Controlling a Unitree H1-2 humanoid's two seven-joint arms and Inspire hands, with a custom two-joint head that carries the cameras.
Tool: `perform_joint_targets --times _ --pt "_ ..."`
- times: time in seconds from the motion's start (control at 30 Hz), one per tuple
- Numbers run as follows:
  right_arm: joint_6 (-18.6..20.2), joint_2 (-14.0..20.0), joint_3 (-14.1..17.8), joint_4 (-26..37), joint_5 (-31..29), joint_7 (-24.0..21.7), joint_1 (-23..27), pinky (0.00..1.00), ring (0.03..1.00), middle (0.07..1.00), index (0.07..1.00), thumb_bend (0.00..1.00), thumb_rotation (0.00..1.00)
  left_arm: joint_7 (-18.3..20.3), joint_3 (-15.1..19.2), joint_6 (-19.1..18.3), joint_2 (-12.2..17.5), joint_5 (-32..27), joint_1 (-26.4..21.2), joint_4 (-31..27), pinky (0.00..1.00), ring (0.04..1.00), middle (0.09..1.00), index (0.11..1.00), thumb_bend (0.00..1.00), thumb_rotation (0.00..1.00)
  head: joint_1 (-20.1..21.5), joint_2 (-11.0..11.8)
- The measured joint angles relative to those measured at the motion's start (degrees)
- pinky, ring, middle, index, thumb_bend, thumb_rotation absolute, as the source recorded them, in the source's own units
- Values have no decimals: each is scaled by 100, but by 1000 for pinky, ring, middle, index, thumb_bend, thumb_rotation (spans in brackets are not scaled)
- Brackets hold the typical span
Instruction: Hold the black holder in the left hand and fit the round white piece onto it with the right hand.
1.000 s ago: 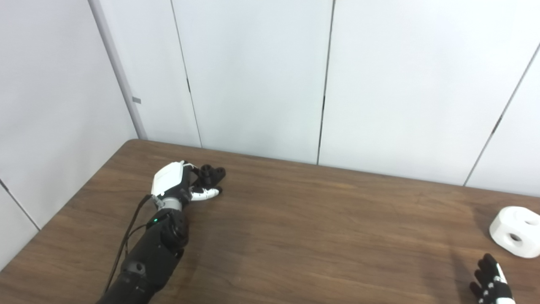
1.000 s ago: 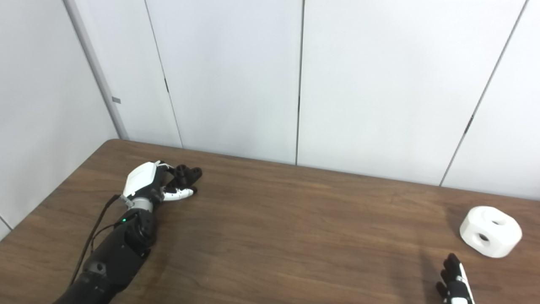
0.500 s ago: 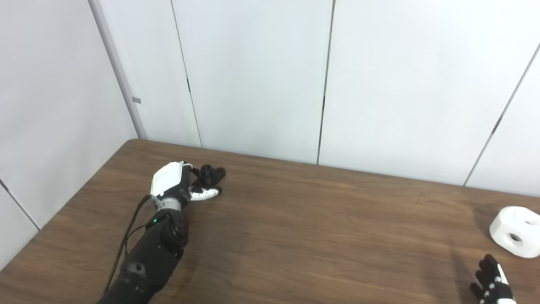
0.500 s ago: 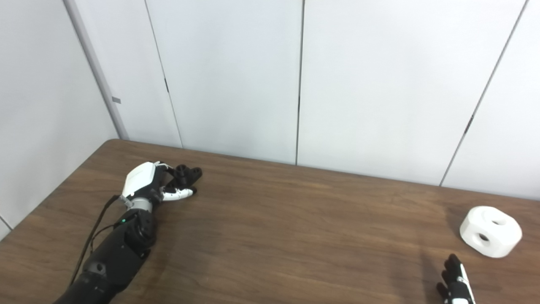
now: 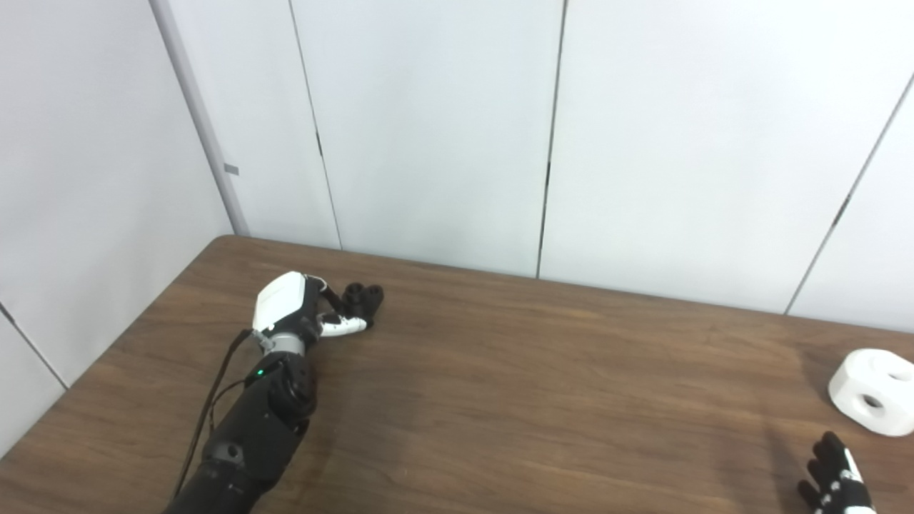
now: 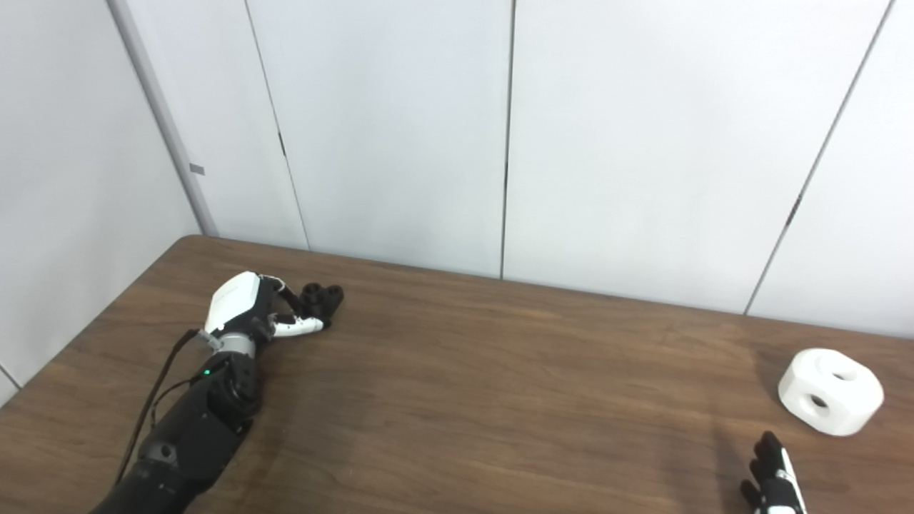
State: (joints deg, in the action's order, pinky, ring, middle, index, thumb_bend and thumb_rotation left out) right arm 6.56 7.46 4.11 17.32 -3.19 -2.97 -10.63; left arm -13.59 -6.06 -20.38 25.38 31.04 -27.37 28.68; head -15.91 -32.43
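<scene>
The black holder [image 5: 363, 296] lies on the brown table [image 5: 543, 400] at the far left, near the back edge. My left hand [image 5: 289, 307] is wrapped around it, fingers curled over its near side and the white thumb tip below it. The round white piece [image 6: 830, 391], with holes in its top and side, sits alone at the far right. My right hand [image 6: 773, 478] shows only its fingertips at the bottom right edge. They are spread, hold nothing, and stay a short way in front of the white piece.
White wall panels [image 5: 443, 128] rise right behind the table's back edge. The table's left edge runs diagonally just beside my left arm [image 5: 250, 428]. A wide stretch of bare wood separates the two hands.
My left hand has rolled and closed tighter on the black holder, which has turned slightly. My right hand has sunk a little toward the bottom edge. The white piece has not moved.
</scene>
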Motion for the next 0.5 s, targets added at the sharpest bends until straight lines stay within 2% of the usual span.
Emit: perform_joint_targets --times 0.5 --pt "-3 1 7 -2 11 3 9 1000 1000 998 1000 500 1000 -83 -50 95 5 15 -24 121 1000 925 800 485 521 44 79 9"
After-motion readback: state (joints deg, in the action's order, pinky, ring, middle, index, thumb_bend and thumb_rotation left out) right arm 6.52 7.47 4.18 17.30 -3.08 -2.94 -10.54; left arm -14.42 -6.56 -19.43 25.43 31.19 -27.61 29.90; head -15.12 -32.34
